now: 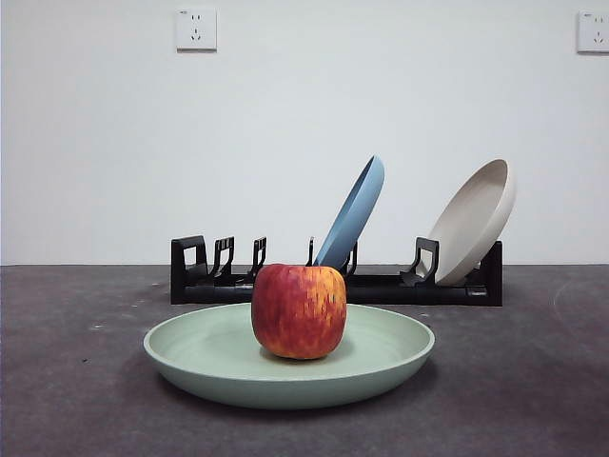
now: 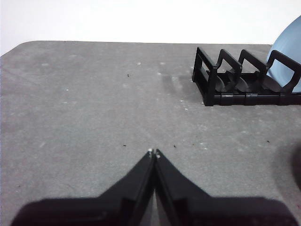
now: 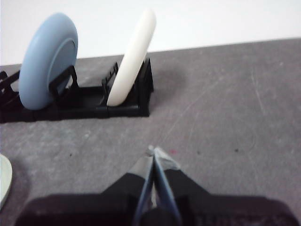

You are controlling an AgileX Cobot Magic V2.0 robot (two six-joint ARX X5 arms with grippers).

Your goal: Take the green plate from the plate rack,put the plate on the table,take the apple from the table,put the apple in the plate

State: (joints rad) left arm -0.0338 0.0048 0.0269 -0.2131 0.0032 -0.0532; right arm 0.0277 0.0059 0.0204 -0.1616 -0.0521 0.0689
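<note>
The apple (image 1: 299,310) sits in the green plate (image 1: 205,354), which lies flat on the table (image 1: 533,381) before the plate rack (image 1: 200,276). The blue plate (image 1: 354,211) and the beige plate (image 1: 476,221) lean in the rack, probably rightward.

Left gripper (image 2: 154,152) hangs low over bare worktop (image 2: 94,117), its two black fingers (image 2: 136,181) pressed tip to tip, holding nothing; right gripper (image 3: 154,150) likewise hangs above the worktop, fingers closed together and empty; neither arm shows in the front view.
</note>
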